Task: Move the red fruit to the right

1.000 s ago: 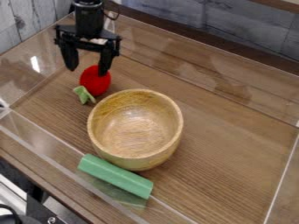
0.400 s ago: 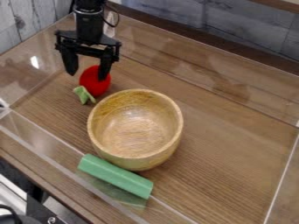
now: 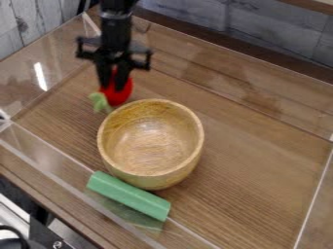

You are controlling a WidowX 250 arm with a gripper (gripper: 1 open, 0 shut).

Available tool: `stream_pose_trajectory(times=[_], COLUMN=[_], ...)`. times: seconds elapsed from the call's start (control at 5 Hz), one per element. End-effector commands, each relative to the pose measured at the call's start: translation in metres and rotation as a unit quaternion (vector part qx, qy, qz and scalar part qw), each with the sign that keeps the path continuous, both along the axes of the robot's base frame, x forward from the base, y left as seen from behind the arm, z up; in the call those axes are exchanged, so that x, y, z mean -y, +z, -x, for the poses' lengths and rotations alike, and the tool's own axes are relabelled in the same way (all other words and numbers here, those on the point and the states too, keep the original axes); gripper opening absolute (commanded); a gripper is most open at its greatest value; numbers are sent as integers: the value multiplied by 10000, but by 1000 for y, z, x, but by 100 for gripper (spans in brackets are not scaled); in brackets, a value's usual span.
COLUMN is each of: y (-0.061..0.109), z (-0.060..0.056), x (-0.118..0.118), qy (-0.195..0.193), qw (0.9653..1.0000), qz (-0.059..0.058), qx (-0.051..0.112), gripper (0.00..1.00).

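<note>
Arm pose: we are seeing the single black robot arm coming down from the top edge of the view, its wrist pointing straight down at the table; the picture is blurred around it
Gripper: the black two-fingered gripper (image 3: 119, 82) is showing its fingers drawn in close together, and we are reading them as clenched on the small bright red rounded toy fruit (image 3: 119, 92); the blur is keeping us from telling exactly where the fingertips are meeting it
Red fruit: it is sitting directly under the fingers, at the far left part of the table, just beyond the bowl's far-left rim; its green leafy end (image 3: 99, 101) is poking out to the lower left; whether it is resting on the wood or lifted clear we cannot tell
Bowl: the round light wooden bowl (image 3: 151, 143) is standing upright in the middle, just beside the fruit, between the fruit and the open wood to the right
Block: the long green rectangular block (image 3: 128, 195) is lying flat in front of the bowl, near the front wall, well apart from the gripper
Surroundings: the brown wood-grain table (image 3: 254, 117) is carrying everything; clear plastic walls (image 3: 26, 73) are enclosing it
Count: we are counting one arm; one gripper; one red fruit; one bowl; one green block
</note>
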State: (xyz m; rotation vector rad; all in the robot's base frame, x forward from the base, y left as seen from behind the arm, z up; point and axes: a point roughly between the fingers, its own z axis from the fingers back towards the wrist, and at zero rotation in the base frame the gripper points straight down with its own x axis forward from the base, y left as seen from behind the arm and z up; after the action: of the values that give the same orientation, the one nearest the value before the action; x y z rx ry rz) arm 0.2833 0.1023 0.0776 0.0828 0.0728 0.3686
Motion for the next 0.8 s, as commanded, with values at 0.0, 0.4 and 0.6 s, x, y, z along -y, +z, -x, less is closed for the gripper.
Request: stream_pose_trajectory(times=[0.0,0.4,0.6], y=[57,78,70], z=[-10,-8,-4], x=[23,108,158], qy=[-281,-1125,-1489], qw=[9980,9908,9859], qz=[88,380,482], qx=[559,653,597], gripper=[0,0,0])
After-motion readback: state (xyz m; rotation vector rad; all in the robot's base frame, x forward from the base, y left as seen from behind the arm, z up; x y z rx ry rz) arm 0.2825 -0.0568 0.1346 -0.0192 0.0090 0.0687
